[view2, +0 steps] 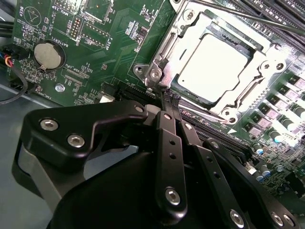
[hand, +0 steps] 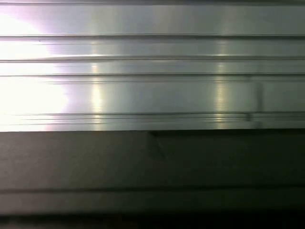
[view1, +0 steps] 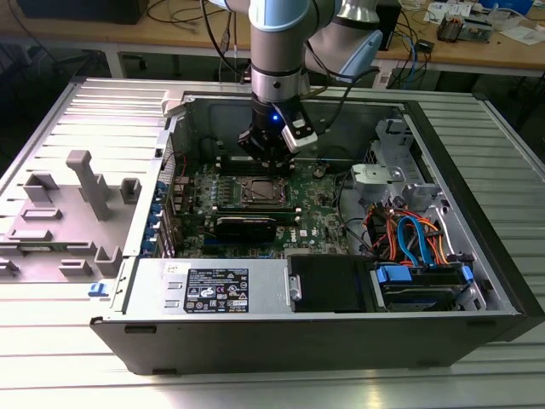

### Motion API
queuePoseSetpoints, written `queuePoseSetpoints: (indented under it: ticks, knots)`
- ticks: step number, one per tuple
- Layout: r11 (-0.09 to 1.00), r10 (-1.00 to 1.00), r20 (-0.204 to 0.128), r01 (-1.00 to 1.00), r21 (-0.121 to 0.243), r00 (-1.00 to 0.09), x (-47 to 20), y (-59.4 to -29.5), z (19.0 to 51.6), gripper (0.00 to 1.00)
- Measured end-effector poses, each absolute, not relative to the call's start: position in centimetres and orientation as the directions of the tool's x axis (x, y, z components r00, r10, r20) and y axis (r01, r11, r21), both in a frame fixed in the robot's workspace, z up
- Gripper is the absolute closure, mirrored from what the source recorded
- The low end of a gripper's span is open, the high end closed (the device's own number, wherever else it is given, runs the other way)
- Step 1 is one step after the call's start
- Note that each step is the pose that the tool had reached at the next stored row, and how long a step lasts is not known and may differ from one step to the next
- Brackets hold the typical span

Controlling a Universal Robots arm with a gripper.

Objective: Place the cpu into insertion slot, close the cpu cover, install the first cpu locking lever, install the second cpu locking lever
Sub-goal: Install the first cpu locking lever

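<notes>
- In the second wrist view the black metal hand is sitting nearest the camera; its two slim fingers are lying pressed together with nothing between them, their tips reaching down at the edge of the socket, probably so a narrow point can work at the latch hardware there.
- Just beyond the tips, the small flat square cpu with the silver-grey metal top is lying seated in the square silver-rimmed insertion slot; the thin silver cpu cover frame is resting down around the chip, so the window is leaving its top bare.
- Farther off, the green motherboard is spreading out around the socket, carrying a round silver coin cell.
- In the exterior view the hand is hanging just behind the socket, inside the open grey computer case lying on the ribbed metal worktop.
</notes>
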State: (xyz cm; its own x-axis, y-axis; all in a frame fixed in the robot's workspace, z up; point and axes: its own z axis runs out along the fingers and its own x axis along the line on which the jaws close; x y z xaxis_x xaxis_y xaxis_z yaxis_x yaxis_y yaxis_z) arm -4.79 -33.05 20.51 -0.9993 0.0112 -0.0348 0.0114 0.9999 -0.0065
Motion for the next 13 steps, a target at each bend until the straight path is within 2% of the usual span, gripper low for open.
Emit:
queuePoseSetpoints:
  ticks: [13]
  knots:
    - [1.0,0.011,-0.035,0.011,-0.006,-0.999,-4.77,-33.08,20.62,0.89]
